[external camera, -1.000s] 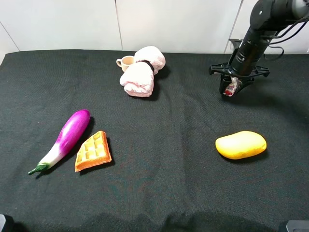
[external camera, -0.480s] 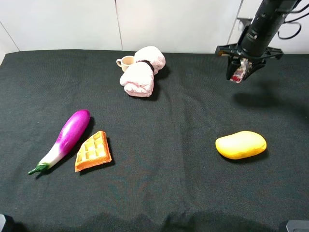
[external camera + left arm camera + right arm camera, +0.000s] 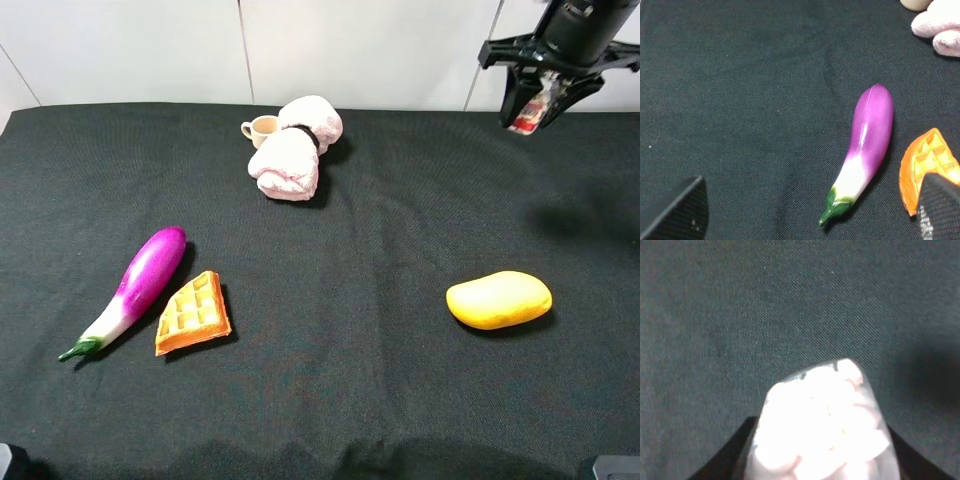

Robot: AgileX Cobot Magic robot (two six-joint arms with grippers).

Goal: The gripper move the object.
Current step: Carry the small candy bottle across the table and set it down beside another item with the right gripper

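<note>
High above the far right corner of the black cloth, my right gripper [image 3: 529,104] is shut on the object [image 3: 533,113], a small clear jar with red-pink contents hanging between its fingers. The jar [image 3: 822,425] fills the lower part of the right wrist view as a blurred pink shape, with a dark finger [image 3: 732,457] beside it. In the left wrist view my left gripper [image 3: 810,205] stands open with nothing between its fingertips [image 3: 682,207], above the cloth near the purple eggplant [image 3: 865,145].
A yellow mango [image 3: 498,299] lies at the right, well below the held jar. A pink rolled towel [image 3: 295,148] and a beige cup [image 3: 262,128] sit at the back middle. The eggplant [image 3: 140,285] and an orange waffle piece [image 3: 193,312] lie at the left.
My right gripper has risen and moved toward the back right with the jar in it. Its shadow on the cloth shifted right. The other things lie as before.
</note>
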